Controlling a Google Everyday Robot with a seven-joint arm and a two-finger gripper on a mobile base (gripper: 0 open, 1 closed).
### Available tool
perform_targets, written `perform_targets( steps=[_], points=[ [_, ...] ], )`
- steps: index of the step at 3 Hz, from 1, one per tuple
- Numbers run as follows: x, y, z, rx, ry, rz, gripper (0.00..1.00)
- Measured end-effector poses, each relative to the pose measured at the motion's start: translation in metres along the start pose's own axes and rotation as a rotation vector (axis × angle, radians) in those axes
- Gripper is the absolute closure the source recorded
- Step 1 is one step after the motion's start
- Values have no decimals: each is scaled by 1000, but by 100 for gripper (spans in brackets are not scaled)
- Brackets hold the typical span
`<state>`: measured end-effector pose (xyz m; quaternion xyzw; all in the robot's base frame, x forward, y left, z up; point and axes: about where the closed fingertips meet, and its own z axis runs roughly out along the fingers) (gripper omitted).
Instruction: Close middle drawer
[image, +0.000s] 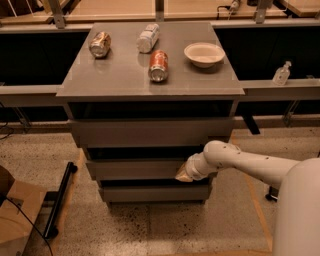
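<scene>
Camera view, what I am watching: the grey cabinet (125, 75), seen from in front and above, with three drawer fronts stacked below its top.
Middle drawer: the middle drawer (135, 169) is the second front down the cabinet. A dark slot shows above it, so I judge it is not fully home.
Gripper: the gripper (183, 174) is at the right part of the cabinet's middle front and appears pressed against its face. The arm (250, 167) reaches in from the cabinet's right.
Grip state: released or clenched, I cannot tell from here.
Risk, off-centre push: contact sits right of the cabinet's centre line, so the drawer may rack and bind on its runners.
Risk, slipping: the front is flat and handle-less. The tip could slide down onto the bottom drawer front (155, 192) or off the right edge.
Risk, overdrive: a hard shove could jolt the cabinet. The red can (159, 65), the brown can (100, 44) and the pale can (148, 38) all lie on their sides on top and could roll. The bowl (204, 54) is less likely to move.
Edges: the top drawer front (150, 132) overhangs just above the contact point, so I have little room to lift.
Open room: bare floor lies in front of the cabinet and to its right, which suits a straight push. A black bar (59, 200) and a cardboard box (15, 220) lie on the floor to the cabinet's left, well apart from the arm.
</scene>
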<state>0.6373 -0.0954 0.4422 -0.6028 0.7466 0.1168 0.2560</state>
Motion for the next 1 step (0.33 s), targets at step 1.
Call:
perform_targets(
  steps=[1],
  points=[
    [0, 2, 2, -4, 0, 0, 82]
  ],
)
